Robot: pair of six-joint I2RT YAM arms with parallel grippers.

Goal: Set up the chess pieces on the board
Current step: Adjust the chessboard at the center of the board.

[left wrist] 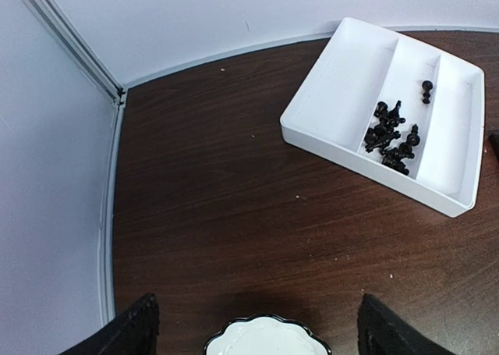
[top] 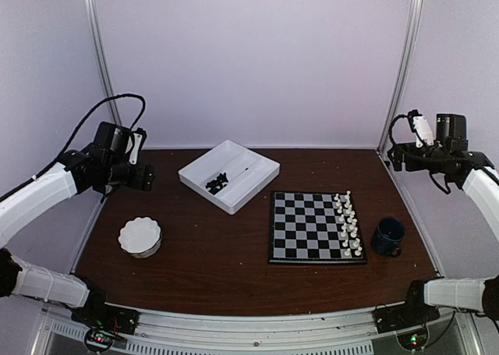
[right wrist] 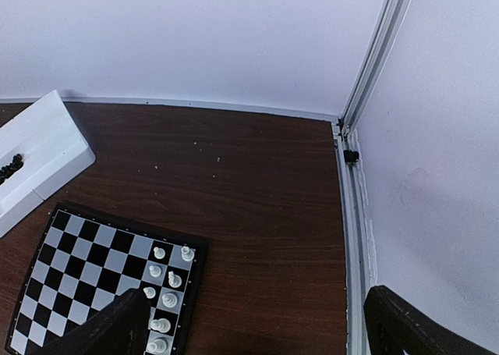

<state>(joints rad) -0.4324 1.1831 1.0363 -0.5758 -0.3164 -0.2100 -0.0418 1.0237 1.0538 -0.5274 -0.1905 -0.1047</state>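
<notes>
Two arms hover above the table's [top: 203, 269] side edges; the left gripper [top: 146, 176] and right gripper [top: 394, 157] both gape wide, holding nothing; the board [top: 308, 226] lies right of centre, white chessmen [top: 348, 226] standing in two rows along its right edge; black chessmen [left wrist: 390, 136] lie heaped in the white tray's [left wrist: 327, 82] middle compartment; a white bowl [top: 140, 236] sits left, a blue mug [top: 387, 236] beside the board.

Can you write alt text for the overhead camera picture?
A small black-and-white checked chessboard lies on a dark wooden table, tiny white chessmen lined along its right edge, tiny black chessmen heaped in a white divided tray. A white scalloped bowl sits far left, a dark blue mug right of the board; white robot arms flank the table.
</notes>
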